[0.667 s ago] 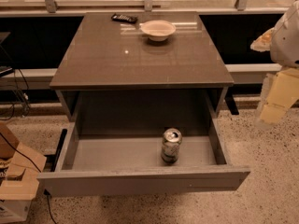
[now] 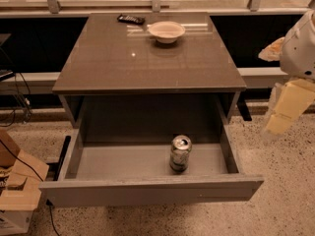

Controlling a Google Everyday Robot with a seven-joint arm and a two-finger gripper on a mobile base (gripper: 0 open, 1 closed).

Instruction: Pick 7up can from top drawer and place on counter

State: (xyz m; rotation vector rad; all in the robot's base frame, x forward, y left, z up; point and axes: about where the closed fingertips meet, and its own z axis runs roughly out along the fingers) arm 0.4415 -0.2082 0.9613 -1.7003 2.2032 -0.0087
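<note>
The 7up can [image 2: 180, 153] stands upright inside the open top drawer [image 2: 147, 191], right of its middle, near the front panel. The counter [image 2: 147, 58] is the glossy brown-grey slab above the drawer. My gripper [image 2: 284, 113] hangs at the right edge of the camera view, beside the cabinet's right side. It is above floor level, well to the right of the can, and touches nothing.
A white bowl [image 2: 167, 31] and a dark remote-like object [image 2: 131, 19] sit at the back of the counter. A cardboard box [image 2: 17, 186] and cables [image 2: 19, 102] lie on the floor at the left. A low ledge and window rail run behind the cabinet.
</note>
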